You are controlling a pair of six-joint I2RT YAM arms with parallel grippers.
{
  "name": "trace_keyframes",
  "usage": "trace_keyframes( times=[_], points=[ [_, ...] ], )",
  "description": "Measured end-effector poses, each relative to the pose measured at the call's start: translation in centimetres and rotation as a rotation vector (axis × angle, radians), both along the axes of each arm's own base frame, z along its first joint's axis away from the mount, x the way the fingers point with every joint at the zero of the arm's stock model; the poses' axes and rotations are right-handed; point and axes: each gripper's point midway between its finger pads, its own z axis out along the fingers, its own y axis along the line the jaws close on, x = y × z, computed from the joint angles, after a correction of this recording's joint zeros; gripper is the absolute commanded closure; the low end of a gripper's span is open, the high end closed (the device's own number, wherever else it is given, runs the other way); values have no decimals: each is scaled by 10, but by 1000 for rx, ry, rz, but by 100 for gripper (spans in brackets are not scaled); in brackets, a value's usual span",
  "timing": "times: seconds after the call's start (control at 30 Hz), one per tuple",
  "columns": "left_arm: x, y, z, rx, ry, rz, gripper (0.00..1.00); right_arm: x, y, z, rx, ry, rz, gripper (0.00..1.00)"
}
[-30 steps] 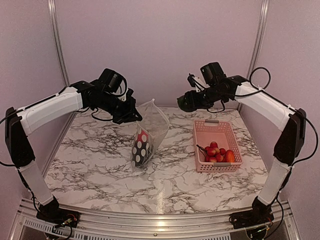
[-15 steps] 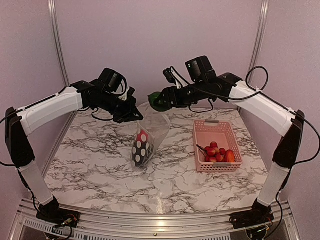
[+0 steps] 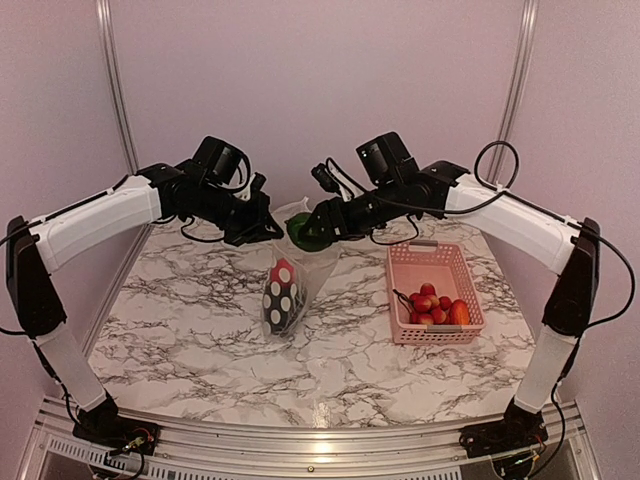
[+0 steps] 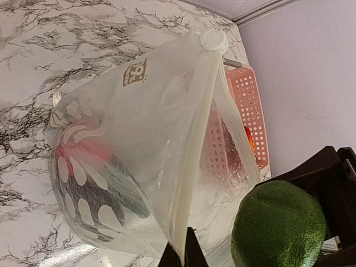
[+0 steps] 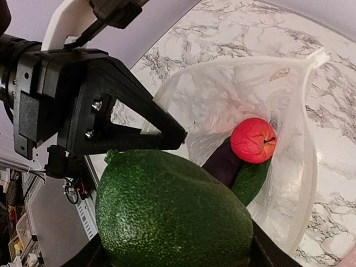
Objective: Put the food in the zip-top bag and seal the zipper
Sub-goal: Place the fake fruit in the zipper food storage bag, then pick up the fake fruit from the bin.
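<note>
The zip-top bag (image 3: 285, 290) hangs over the marble table with its mouth up. My left gripper (image 3: 268, 228) is shut on the mouth edge, pinching the whitish zipper (image 4: 194, 150) between its fingertips (image 4: 182, 253). Inside the bag (image 5: 222, 94) lie a red apple (image 5: 253, 140), a dark eggplant (image 5: 225, 161) and a cucumber (image 5: 250, 181). My right gripper (image 3: 312, 228) is shut on a bumpy green toy fruit (image 5: 172, 214), held just above the open mouth, close beside the left gripper (image 5: 178, 136). More food (image 3: 435, 305) sits in the pink basket.
The pink slotted basket (image 3: 432, 262) stands right of the bag, holding red pieces and an orange one. Purple walls with metal posts close in the back and sides. Both arms reach over the table's back half.
My right arm has carried the green fruit leftward, from above the basket to just over the bag's mouth. The left gripper has kept its hold on the bag edge.
</note>
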Motion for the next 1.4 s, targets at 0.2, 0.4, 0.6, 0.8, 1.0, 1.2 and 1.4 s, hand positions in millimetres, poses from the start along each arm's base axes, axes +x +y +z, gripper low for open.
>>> trace_keyframes(
  times=[0.2, 0.4, 0.6, 0.8, 1.0, 1.2, 1.4],
  points=[
    [0, 3, 3, -11, -4, 19, 100, -5, -1, -14, -18, 34, 6, 29],
    [1, 3, 3, -15, -5, 21, 100, -8, 0, -11, -18, 32, 18, 15],
    [2, 3, 3, -16, -5, 23, 100, -8, 1, 5, -5, 8, 26, 16],
    [5, 7, 3, -17, -5, 33, 100, -6, 1, 32, 16, -39, 23, 17],
    [7, 8, 4, -22, -6, 37, 100, 3, -7, 53, 5, -120, -18, 23],
    [8, 7, 7, -37, -8, 28, 100, 20, -41, 43, -69, -141, -126, 28],
    [7, 6, 7, -47, -4, 18, 100, 43, -122, 13, -180, -92, -346, 29]
  ],
)
